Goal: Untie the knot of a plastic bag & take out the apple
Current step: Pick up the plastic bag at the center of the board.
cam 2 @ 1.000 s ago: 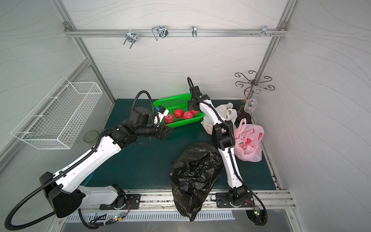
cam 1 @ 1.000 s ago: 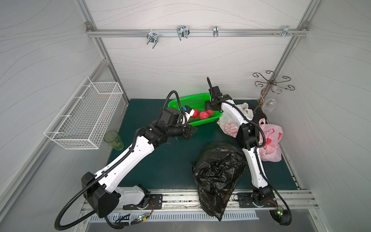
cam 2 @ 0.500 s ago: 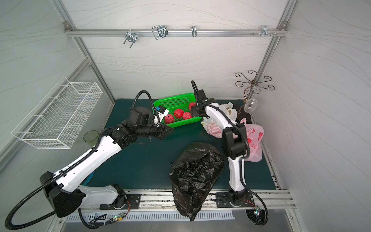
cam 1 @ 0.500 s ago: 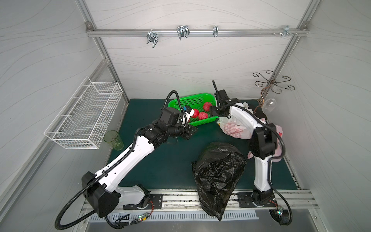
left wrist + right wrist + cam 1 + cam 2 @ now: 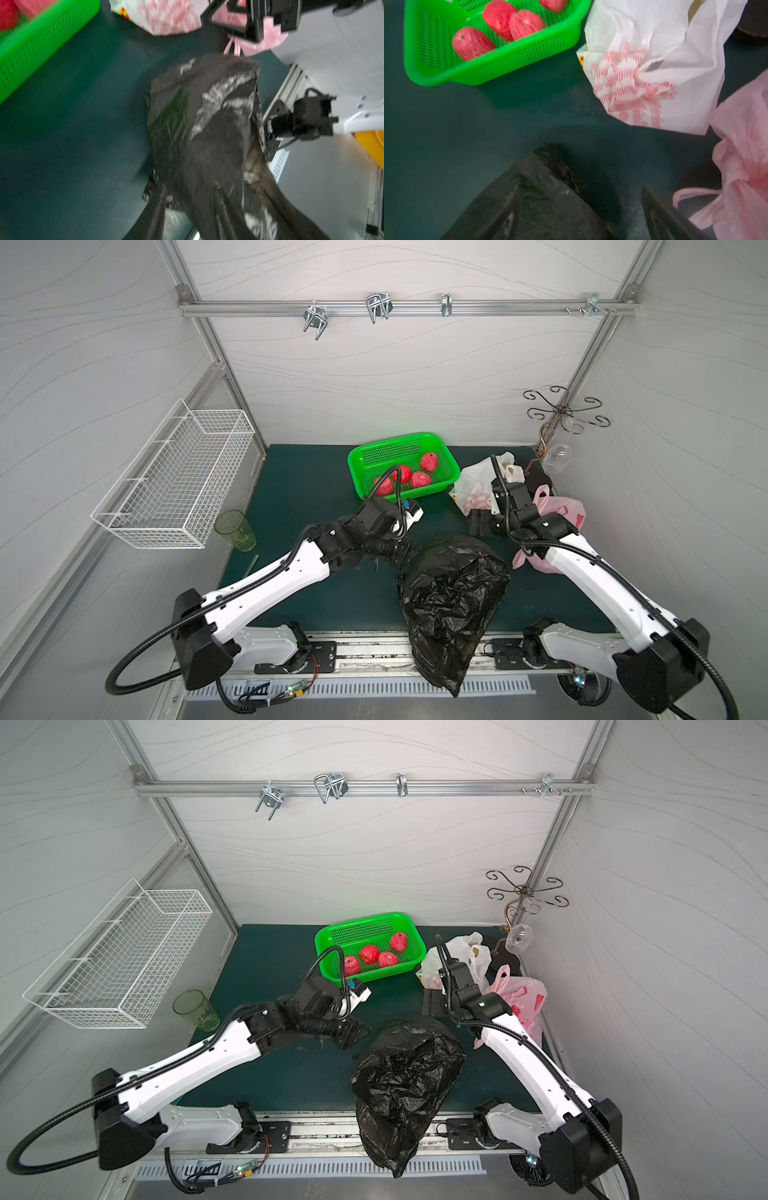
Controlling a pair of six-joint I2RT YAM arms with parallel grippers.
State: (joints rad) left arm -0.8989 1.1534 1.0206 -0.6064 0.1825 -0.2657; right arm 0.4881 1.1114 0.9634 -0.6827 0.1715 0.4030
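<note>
The crumpled black plastic bag [image 5: 453,597] [image 5: 407,1073] lies at the mat's front and hangs over the front rail. No knot shows on it. My left gripper [image 5: 407,556] [image 5: 355,1031] is at the bag's upper left edge. In the blurred left wrist view its fingers stand partly apart, open, with black plastic [image 5: 207,124] between them. My right gripper [image 5: 478,522] [image 5: 581,189] hovers wide open just behind the bag's top [image 5: 546,166], holding nothing. Several red apples [image 5: 420,480] [image 5: 473,43] lie in the green basket [image 5: 357,460].
A white bag with red print [image 5: 478,485] and a pink bag [image 5: 561,514] lie at the right, close to my right arm. A green cup [image 5: 235,530] stands at the left under a white wire basket [image 5: 174,481]. A glass stand [image 5: 557,414] is in the back right corner.
My right arm has drawn back from the green basket to the spot beside the white bag, and its jaws have opened wider. My left gripper has moved forward to the black bag's edge.
</note>
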